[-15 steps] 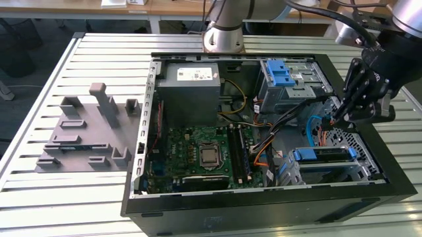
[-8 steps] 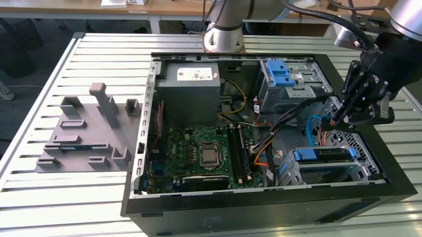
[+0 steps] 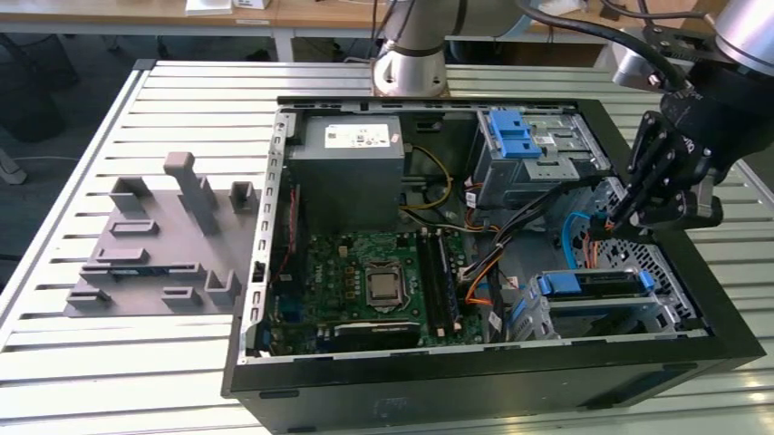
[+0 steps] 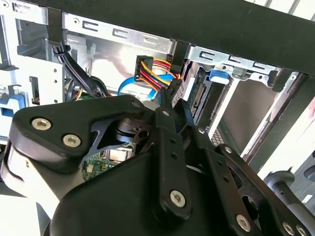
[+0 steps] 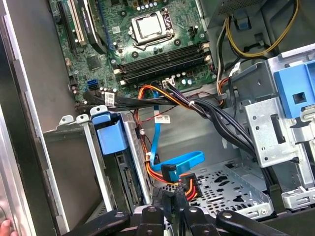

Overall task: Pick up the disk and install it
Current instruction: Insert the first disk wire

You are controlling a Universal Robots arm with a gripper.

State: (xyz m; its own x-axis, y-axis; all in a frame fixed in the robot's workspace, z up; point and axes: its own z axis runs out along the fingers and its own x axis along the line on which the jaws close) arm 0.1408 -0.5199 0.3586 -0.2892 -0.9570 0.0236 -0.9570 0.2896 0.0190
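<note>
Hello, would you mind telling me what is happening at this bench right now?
A single robot arm holds its claw inside an open computer case, on the exterior view's right, close to a bundle of coloured cables. What appears to be the disk, in its blue carrier, sits in the drive cage beside the claw, not in its grasp.

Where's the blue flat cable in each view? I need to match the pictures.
Exterior view: the blue cable curves down inside the case, beside the hand, on the exterior view's right.
Second wrist view: it loops next to the red-and-yellow wires.
First wrist view: it loops over the perforated case floor.
Shared landmark: the drive cage's blue tab.
</note>
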